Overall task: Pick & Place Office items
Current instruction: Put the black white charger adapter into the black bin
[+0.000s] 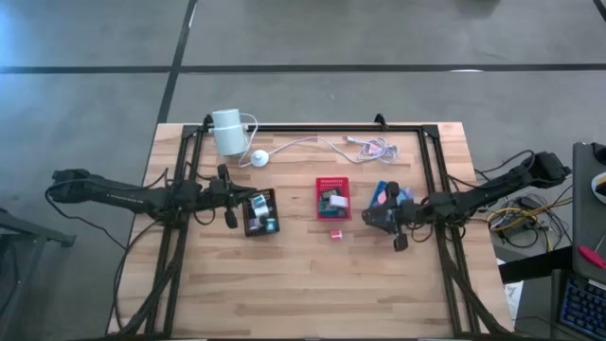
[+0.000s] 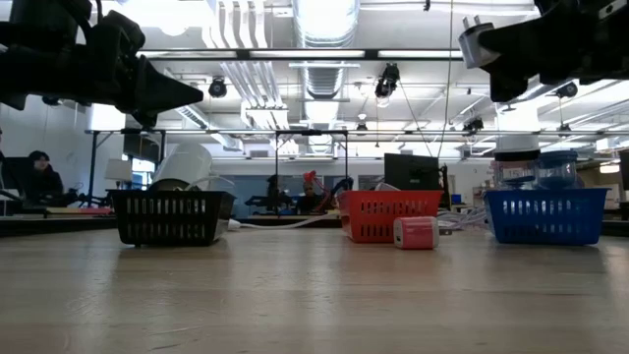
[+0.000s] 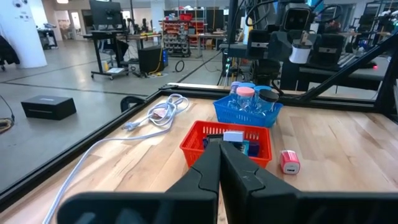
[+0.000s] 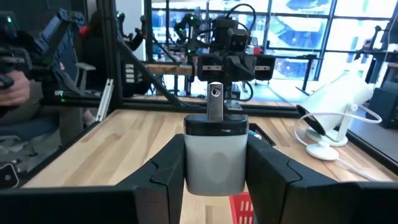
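1. While your right gripper (image 4: 214, 163) holds the white-and-dark block (image 4: 214, 152) between its fingers, upright with its silver tab pointing up, note where it hangs: in the high view at centre right, just beside the blue tray (image 1: 393, 196), raised well above the wood in the low view.
2. From there the red tray (image 1: 333, 199) lies toward frame centre, and the black tray (image 1: 260, 212) farther left.
3. One pink block (image 1: 335, 234) lies loose on the table (image 1: 312, 284), just below the red tray in the high view and between the two arms; your right gripper looks nearer to it.
4. Your left gripper (image 3: 219, 163) waits at centre left beside the black tray, its fingers pressed together on nothing.
5. My judgement: the held block's long axis is vertical, so lower it straight into whichever tray you choose.
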Controlling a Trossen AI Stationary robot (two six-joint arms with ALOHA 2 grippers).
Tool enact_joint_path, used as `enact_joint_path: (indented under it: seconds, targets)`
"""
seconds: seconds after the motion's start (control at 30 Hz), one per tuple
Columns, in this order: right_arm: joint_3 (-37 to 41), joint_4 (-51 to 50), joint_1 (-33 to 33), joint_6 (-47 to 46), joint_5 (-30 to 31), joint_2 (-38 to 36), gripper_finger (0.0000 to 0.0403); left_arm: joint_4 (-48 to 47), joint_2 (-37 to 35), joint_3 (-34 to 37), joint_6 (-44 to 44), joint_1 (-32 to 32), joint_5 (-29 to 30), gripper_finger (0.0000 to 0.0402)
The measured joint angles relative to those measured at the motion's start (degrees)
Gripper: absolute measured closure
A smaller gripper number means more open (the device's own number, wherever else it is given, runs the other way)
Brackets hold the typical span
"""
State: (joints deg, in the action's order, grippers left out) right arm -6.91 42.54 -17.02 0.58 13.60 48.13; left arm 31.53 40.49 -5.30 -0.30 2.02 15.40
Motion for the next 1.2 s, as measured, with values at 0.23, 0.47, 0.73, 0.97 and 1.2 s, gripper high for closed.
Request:
enact_joint_path:
  seconds: [0.23, 0.47, 0.73, 0.97, 1.2]
  targets:
    - [2.4, 1.0, 0.2, -0.1, 0.7, -2.0, 0.028, -0.4, 0.0, 0.0, -1.3, 0.0, 0.0, 0.0392]
    - [5.9, 4.5, 2.1, 0.2, 1.5, -2.0, 0.028, -0.7, 0.0, 0.0, -1.9, 0.0, 0.1, 0.0392]
    - [6.1, 4.6, 2.8, -0.4, 1.0, -1.9, 0.0279, -0.7, 0.0, 0.0, -2.1, 0.0, 0.2, 0.0392]
    - [5.0, 5.0, 2.8, -0.6, 1.0, -1.9, 0.0277, 0.2, 0.0, 0.0, -3.6, 0.0, 0.2, 0.0392]
    - [0.6, 3.9, 2.9, -0.6, -0.3, -0.2, 0.0277, 2.3, 0.6, -1.5, -4.4, 0.3, -2.0, 0.0392]
